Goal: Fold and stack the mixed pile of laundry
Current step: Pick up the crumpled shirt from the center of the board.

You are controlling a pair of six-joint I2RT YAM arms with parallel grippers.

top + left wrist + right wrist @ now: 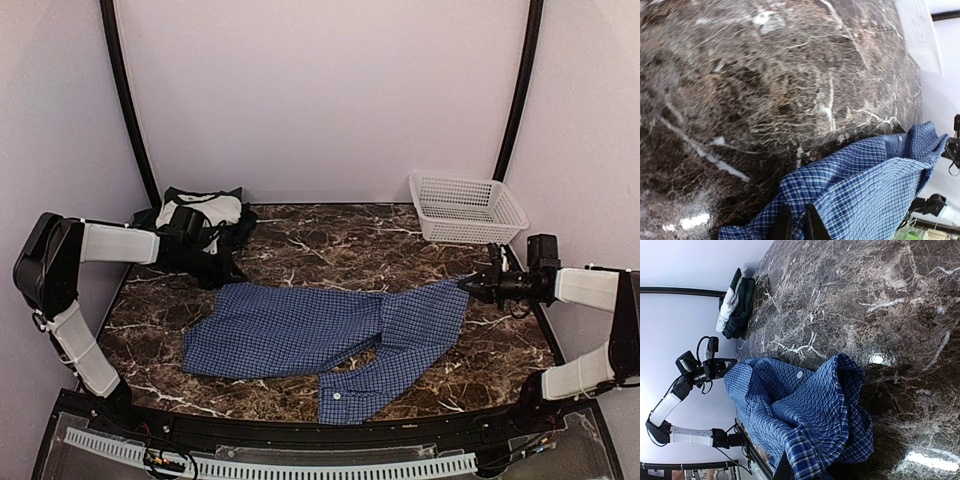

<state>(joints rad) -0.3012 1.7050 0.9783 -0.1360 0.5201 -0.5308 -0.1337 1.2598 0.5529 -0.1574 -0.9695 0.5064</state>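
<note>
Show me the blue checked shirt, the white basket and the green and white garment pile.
blue checked shirt (290, 330), top view, body middle
white basket (470, 230), top view, front wall
green and white garment pile (218, 208), top view, white panel

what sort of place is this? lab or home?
Likely an enclosed lab robot cell: plain lilac walls around a marble-pattern table, left arm and right arm mounted at its near edge, blue check shirt between them.

Soft, even light washes the pale walls (320, 90) and polished marble surface (865, 290), where white glare spots flare in both wrist views, a dark shadow pools beside the blue check shirt (805, 415), and near fabric blurs.
</note>
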